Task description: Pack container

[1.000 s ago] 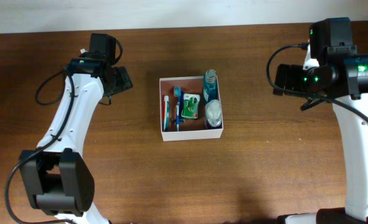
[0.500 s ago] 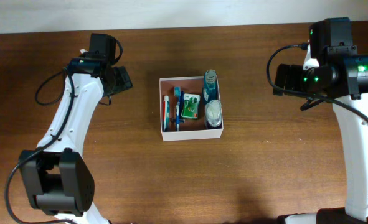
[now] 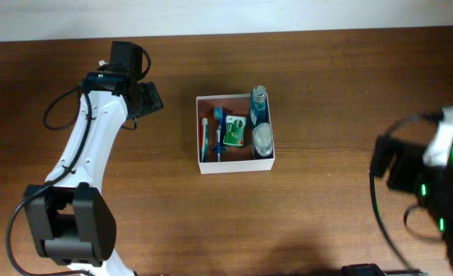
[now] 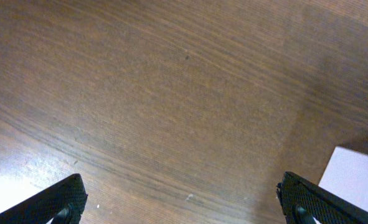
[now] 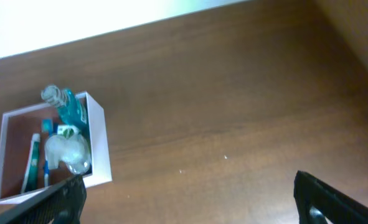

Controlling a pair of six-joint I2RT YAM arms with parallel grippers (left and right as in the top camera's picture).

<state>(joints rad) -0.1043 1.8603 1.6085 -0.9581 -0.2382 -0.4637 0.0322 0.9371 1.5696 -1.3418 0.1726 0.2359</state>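
Overhead view: the container [image 3: 237, 165] sits near the middle of the worktop [image 3: 326, 77]. Inside it are a blue bottle [image 3: 259, 107], a green packet [image 3: 235, 132], a clear-capped bottle [image 3: 264, 138], a toothbrush [image 3: 218, 134] and a tube [image 3: 205, 136]. The left gripper [image 3: 151, 98] hangs near the container's left side, not touching it. The right arm [image 3: 429, 192] is a blur at the lower right, well apart from the container.

Left wrist view: the left gripper's fingers stand spread wide at the two lower corners, with only bare wood between them. A white corner of the container shows at the right edge.

Right wrist view: the right gripper [image 5: 190, 202] is spread wide and empty. The container lies at the left, above the left finger.
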